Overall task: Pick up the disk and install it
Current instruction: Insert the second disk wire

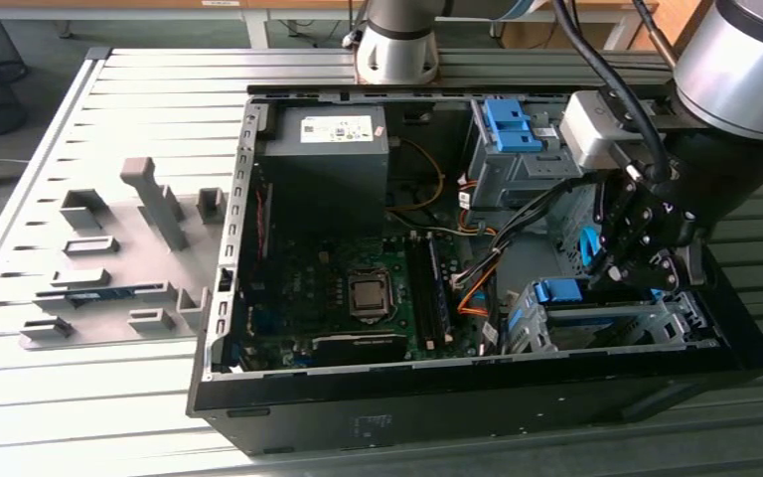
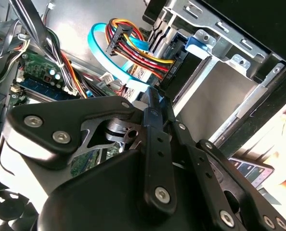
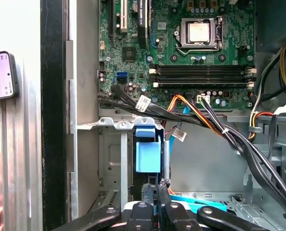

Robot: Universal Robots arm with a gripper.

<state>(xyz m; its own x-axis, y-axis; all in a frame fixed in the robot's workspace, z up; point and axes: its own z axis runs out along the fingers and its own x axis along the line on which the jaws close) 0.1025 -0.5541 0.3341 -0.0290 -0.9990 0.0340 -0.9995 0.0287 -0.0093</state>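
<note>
**Ann:** Down at five o'clock in the case (image 1: 223, 328), as the exterior view has it, is that where the gripper (image 1: 614, 281) is?

**Ben:** Yes, low over the cage (image 1: 620, 323) by the front wall. The fingers are drawn together with hardly a slit between them. I see nothing pinched in them in either wrist view.

**Ann:** And the disk (image 1: 560, 291)?

**Ben:** It sits in the cage, not in the gripper. Its blue bracket end shows at the cage mouth. From the fingertips it lies at about eight o'clock in the exterior view, close by. I can't say whether they touch.

**Ann:** Which way does it run?

**Ben:** Most of it is hidden by the cage. I'd judge the long axis goes nine to three along the front wall, with the blue end at nine. In the first wrist view the disk (image 3: 148, 154) lies straight ahead of the gripper (image 3: 157, 186), with its blue face just beyond the tips.

**Ann:** Anything crowding it?

**Ben:** The cables (image 3: 215, 125) pass just behind the cage mouth, between it and the board (image 3: 181, 48). In the second wrist view the gripper (image 2: 151, 98) points towards them.
</note>
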